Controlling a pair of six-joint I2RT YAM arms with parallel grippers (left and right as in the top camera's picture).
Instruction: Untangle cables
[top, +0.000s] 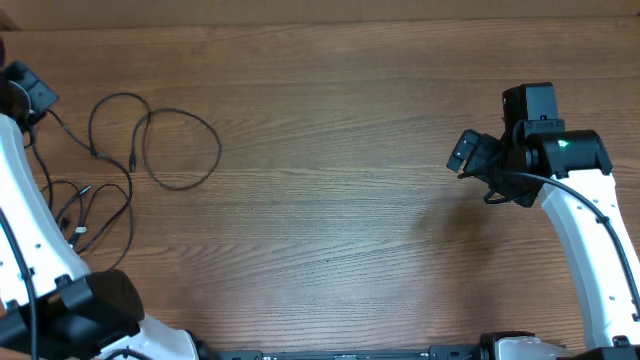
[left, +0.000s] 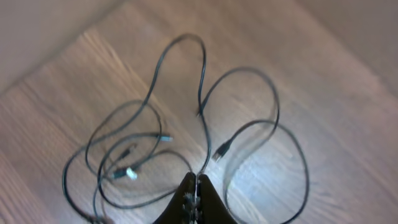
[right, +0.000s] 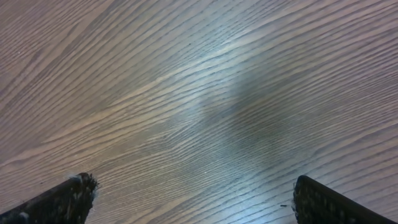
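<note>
Left gripper (left: 196, 186): jaws shut on nothing, high above the thin black cables (top: 218, 150), looped loosely at the counter's (top: 350, 220) left side. Cord count unclear. Right gripper (right: 194, 193) hovers well apart from them, jaws wide apart.

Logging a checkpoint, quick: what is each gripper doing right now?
Left gripper: fingers closed, holding nothing, above the black cables.
Right gripper: fingers open, holding nothing, over the wooden table.
</note>
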